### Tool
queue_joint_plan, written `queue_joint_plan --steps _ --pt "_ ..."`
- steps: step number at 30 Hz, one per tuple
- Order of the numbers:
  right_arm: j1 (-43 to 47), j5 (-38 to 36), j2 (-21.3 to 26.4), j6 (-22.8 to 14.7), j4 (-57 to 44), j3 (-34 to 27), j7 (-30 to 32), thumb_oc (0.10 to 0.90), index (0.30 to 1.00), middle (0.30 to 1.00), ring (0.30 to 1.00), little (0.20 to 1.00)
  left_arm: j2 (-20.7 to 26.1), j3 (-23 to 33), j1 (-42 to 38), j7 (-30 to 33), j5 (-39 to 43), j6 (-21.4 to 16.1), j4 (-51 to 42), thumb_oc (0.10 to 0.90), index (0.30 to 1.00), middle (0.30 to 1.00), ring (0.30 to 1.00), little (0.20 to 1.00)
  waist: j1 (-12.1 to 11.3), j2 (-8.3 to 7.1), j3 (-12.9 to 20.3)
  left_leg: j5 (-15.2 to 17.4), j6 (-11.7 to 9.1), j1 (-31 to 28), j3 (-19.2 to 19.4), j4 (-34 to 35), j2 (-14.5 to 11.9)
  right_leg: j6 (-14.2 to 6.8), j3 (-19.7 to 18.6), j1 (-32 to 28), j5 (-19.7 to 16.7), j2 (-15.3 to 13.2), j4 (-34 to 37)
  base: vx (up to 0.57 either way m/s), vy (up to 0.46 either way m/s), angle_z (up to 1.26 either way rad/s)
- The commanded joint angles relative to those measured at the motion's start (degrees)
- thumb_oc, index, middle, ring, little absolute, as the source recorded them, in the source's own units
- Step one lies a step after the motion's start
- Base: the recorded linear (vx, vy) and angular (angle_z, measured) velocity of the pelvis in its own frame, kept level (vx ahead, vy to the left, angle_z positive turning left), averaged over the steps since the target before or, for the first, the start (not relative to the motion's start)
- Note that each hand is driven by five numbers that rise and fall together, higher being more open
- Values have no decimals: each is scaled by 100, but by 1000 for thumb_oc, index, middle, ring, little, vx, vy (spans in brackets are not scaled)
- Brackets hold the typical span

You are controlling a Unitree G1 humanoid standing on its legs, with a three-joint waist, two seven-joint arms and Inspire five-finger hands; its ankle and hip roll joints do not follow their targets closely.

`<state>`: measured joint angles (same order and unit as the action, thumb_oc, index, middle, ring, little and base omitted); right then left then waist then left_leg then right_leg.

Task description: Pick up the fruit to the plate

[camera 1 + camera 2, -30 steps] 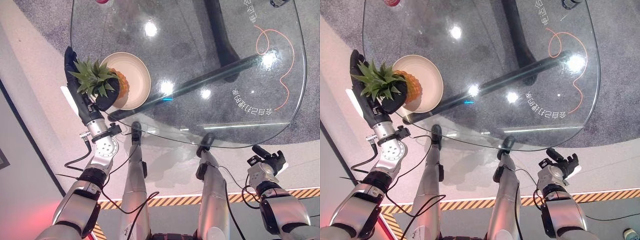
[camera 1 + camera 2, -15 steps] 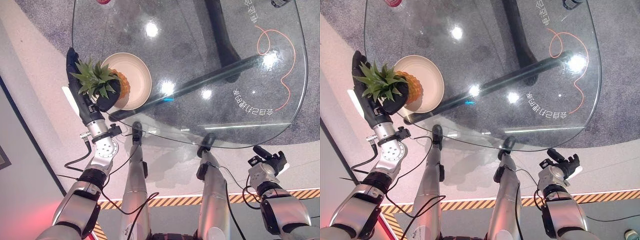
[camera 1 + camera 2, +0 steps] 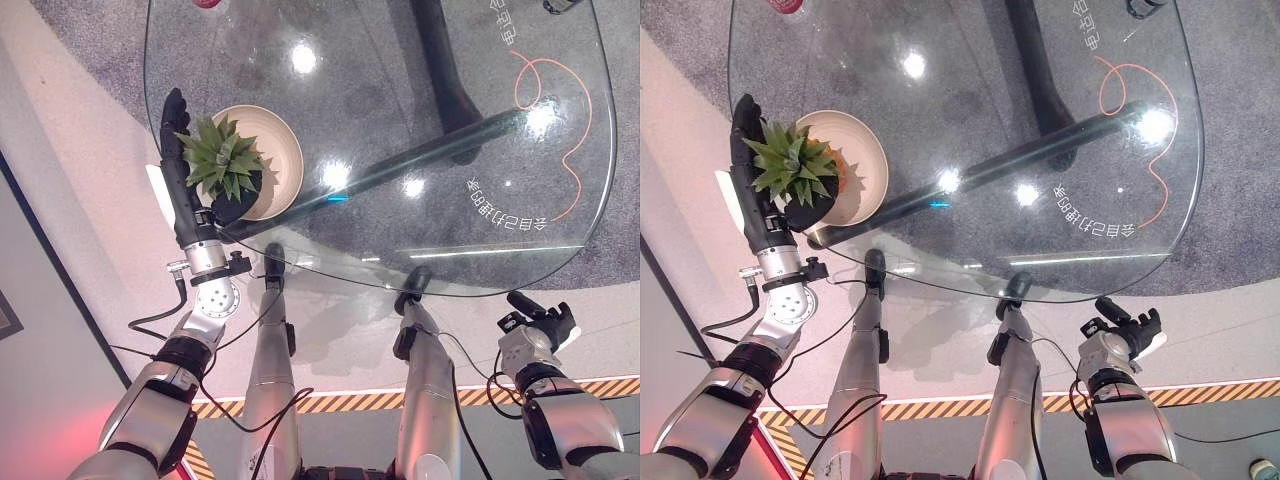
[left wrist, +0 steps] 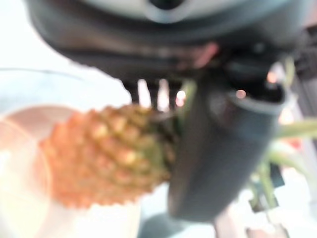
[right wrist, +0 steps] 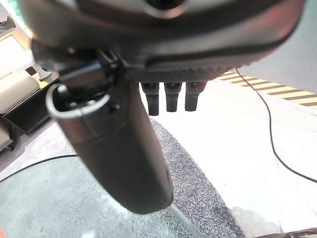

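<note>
I see the left robot hand [image 3: 195, 190] at the left edge of the glass desk [image 3: 400, 120], in the upper left of the frame, with its thumb and fingers closed on the pineapple [image 3: 228, 165] just below the leaf crown. The left wrist view shows the orange body [image 4: 106, 161] reaching out over the pale inside of the plate [image 3: 280, 150], with the dark thumb [image 4: 218, 153] pressed at the neck where the leaves begin. From above, the green crown covers most of the fruit and points up toward my camera; the long axis runs steeply, body end down toward the plate, crown end nearest the hand. I cannot tell whether the fruit touches the plate or hangs just above it.

The plate sits close to the desk's left rim, so the hand works right at the edge, with its forearm coming in from the floor side. The rest of the glass, from the centre to the right of the frame, is open, marked by an orange curl [image 3: 555, 110] and printed characters; dark bars of the desk's frame [image 3: 440, 60] show through it.

The right robot hand [image 3: 540, 320] hangs at the lower right of the frame, off the desk's near edge, over the pale floor [image 3: 330, 340]. Its wrist view shows the fingers [image 5: 168, 96] extended and open, apart from the thumb, holding nothing.
</note>
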<state>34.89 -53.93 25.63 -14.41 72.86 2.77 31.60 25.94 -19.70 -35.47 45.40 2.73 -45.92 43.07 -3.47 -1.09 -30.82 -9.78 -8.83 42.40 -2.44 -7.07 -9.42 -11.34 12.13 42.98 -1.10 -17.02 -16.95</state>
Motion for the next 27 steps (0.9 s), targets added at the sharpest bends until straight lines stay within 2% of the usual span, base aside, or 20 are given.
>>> queue_joint_plan --steps 1,8,11,22,27 --pt "-167 74 564 -190 50 -74 85 800 900 900 900 900 213 -1 -252 164 -521 -392 -386 800 900 900 900 900 -90 64 102 516 161 29 -9 -387 238 111 42 -16 -251 345 8 0 0 0" --pt "-147 96 604 -177 56 -68 67 800 900 900 900 900 273 22 -273 103 -256 -321 -363 800 900 900 900 900 -84 90 102 517 160 46 3 -393 232 111 43 16 -237 341 -20 0 0 0" --pt "-181 81 587 -223 69 -65 62 800 900 900 900 900 244 65 -223 -22 101 -321 -345 800 900 900 900 900 -93 107 102 518 160 59 4 -404 235 112 46 26 -228 334 -36 0 0 0" --pt "-290 99 549 -250 -17 -126 110 800 900 900 900 900 37 374 109 -432 855 -450 -344 800 900 900 900 900 -124 130 102 526 165 41 -12 -411 253 121 81 8 -210 315 -53 0 0 0" --pt "-329 117 575 -234 -39 -170 92 800 900 900 900 900 8 446 169 -472 808 -377 -380 800 900 900 900 900 -126 135 102 528 163 24 -14 -411 256 114 92 1 -215 300 -59 0 0 0"
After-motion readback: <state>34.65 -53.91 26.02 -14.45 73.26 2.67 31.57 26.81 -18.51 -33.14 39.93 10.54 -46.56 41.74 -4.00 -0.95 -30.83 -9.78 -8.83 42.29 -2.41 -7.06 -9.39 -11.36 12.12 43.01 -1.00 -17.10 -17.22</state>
